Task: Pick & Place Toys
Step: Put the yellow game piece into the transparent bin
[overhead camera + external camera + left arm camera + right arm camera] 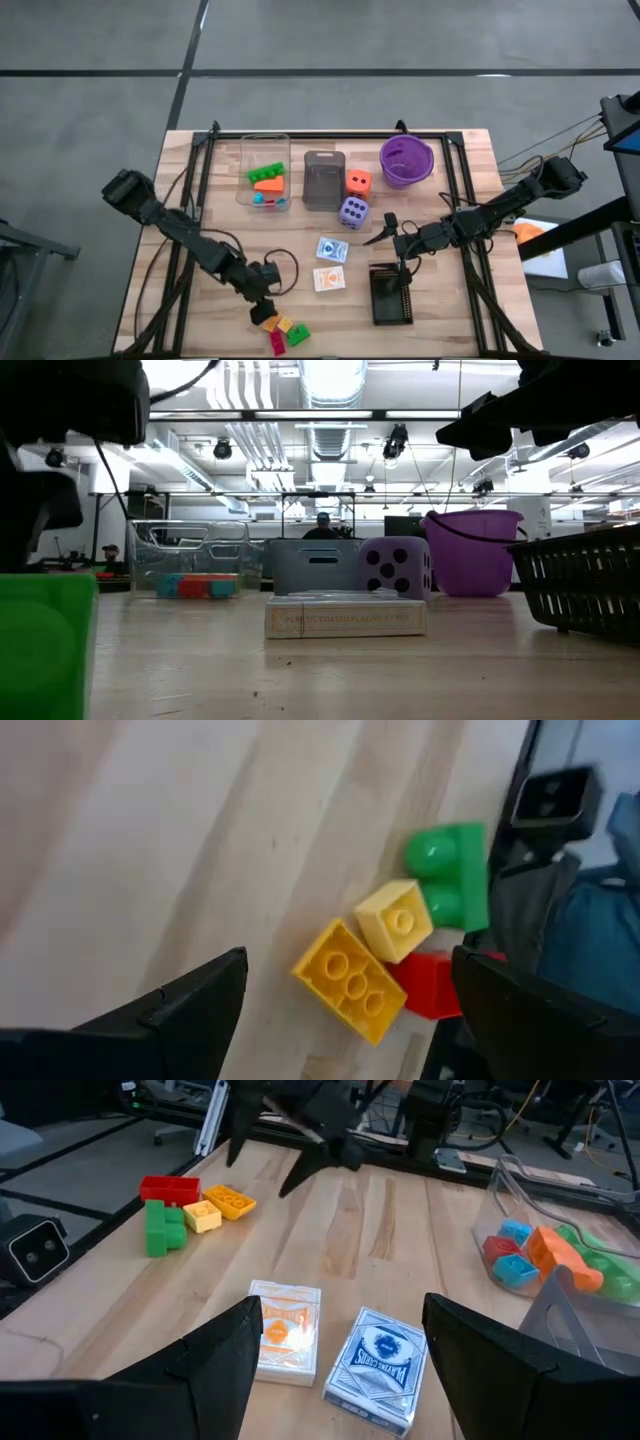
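Near the table's front edge lies a cluster of bricks: orange-yellow (350,982), yellow (395,920), green (450,875) and red (435,982), all flat on the wood. My left gripper (264,308) hovers open just above and behind them, tilted down, one finger on each side of the cluster in the left wrist view, touching none. Two card packs (332,249) (328,280) lie flat mid-table. My right gripper (383,228) hangs open above the table, right of the packs. An orange die (359,182) and a purple die (353,211) stand farther back.
At the back stand a clear bin (265,170) with several bricks, a grey bin (322,180) and a purple bowl (406,160). A black basket (390,295) sits front right, beside the packs. Bare wood lies left of the brick cluster.
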`<move>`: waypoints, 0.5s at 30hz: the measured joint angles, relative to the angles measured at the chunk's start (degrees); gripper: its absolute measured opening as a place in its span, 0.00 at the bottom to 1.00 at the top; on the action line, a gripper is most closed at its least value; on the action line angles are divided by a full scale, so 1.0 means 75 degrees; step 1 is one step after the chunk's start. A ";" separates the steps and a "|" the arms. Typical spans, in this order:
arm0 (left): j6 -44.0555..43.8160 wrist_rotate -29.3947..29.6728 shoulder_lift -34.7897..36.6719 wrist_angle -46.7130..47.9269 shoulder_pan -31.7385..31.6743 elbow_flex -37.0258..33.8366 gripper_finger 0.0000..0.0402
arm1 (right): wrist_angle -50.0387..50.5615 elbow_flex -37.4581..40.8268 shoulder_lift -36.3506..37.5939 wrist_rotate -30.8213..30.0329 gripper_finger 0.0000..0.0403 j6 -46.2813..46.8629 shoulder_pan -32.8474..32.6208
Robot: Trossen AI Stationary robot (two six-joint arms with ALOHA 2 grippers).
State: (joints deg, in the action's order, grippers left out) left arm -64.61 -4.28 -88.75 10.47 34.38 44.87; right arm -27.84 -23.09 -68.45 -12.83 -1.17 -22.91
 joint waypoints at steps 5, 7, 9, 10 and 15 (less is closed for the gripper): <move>-0.0250 -0.0182 -0.0701 0.0352 0.0025 0.0302 0.87 | 0.0005 0.0000 0.0000 -0.0154 0.68 0.0000 0.0000; -0.0253 -0.0178 -0.0962 0.0874 0.0025 0.0505 0.87 | 0.0004 0.0000 0.0000 -0.0167 0.68 0.0000 -0.0001; -0.0225 -0.0177 -0.1161 0.1358 0.0025 0.0741 0.87 | 0.0004 0.0000 0.0000 -0.0167 0.68 0.0002 -0.0001; -0.0222 -0.0173 -0.1218 0.1601 0.0025 0.0817 0.87 | 0.0004 0.0000 0.0000 -0.0168 0.68 0.0005 -0.0001; -0.0211 -0.0030 -0.1320 0.2747 -0.0052 0.1047 0.87 | 0.0004 0.0000 0.0000 -0.0206 0.68 0.0015 -0.0001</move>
State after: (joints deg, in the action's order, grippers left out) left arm -66.19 -4.50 -98.65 31.07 34.00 52.72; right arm -27.81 -23.09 -68.45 -14.38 -1.06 -22.92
